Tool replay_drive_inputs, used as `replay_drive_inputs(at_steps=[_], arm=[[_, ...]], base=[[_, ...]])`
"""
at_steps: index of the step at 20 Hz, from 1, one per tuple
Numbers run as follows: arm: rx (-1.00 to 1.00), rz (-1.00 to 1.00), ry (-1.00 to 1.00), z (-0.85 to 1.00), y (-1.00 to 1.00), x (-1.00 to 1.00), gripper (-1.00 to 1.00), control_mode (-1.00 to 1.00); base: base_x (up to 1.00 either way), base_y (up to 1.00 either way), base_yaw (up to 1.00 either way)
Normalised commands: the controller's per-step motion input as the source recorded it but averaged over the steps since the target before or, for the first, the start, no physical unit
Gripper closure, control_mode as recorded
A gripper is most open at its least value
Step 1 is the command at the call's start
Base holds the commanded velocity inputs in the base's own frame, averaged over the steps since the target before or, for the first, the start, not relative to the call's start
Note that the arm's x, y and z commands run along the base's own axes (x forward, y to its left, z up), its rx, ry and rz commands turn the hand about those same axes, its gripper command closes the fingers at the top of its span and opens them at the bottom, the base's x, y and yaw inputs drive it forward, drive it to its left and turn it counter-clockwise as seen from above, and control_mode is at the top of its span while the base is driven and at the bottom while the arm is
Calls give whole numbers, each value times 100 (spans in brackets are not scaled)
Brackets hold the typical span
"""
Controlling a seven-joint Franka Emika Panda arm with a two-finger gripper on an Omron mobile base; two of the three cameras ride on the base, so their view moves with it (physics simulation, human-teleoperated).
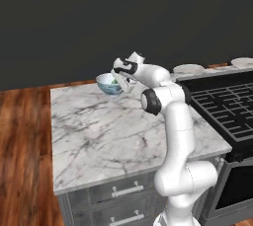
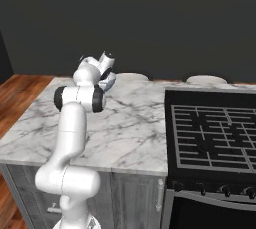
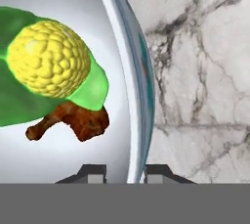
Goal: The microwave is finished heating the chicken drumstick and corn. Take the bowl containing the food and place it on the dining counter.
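While the white arm is stretched over the marble bench (image 1: 108, 131), the hand (image 1: 120, 78) is seen at the far edge of the slab, open around the rim of the bowl (image 1: 107, 84). In the hand view, the two dark fingertips (image 3: 93, 173) stand one on each side of the thin bowl wall, one inside and one outside, and the rim is loose between them. The bowl is blue-and-white patterned outside and white inside. Whether its base touches the bench cannot be told from the pictures. Inside the bowl, the corn (image 3: 49, 64) is seen as a yellow cob wrapped in bright green husk, and the brown chicken drumstick (image 3: 73, 122) is lying just beside it, touching the husk. In the right base view, the bowl (image 2: 109, 79) is partly hidden behind the arm. To the right of the bench, a black stove (image 1: 232, 106) with grates is placed, and two white stool seats are seen behind, near the dark wall.
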Motion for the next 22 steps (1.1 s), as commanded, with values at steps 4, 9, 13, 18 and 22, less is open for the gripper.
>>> replay_drive_inputs(at_steps=[4, 9, 13, 18, 22], arm=[[0, 0, -12, 17, -17, -86, -100, -100], [0, 0, -24, 32, -32, -100, -100, -100], [0, 0, -30, 37, -38, -100, -100, -100], [1, 0, -33, 40, -45, -100, -100, -100], [1, 0, -26, 59, -41, -100, -100, -100]], base=[[0, 0, 0], [0, 0, 0], [0, 0, 0], [0, 0, 0], [0, 0, 0]])
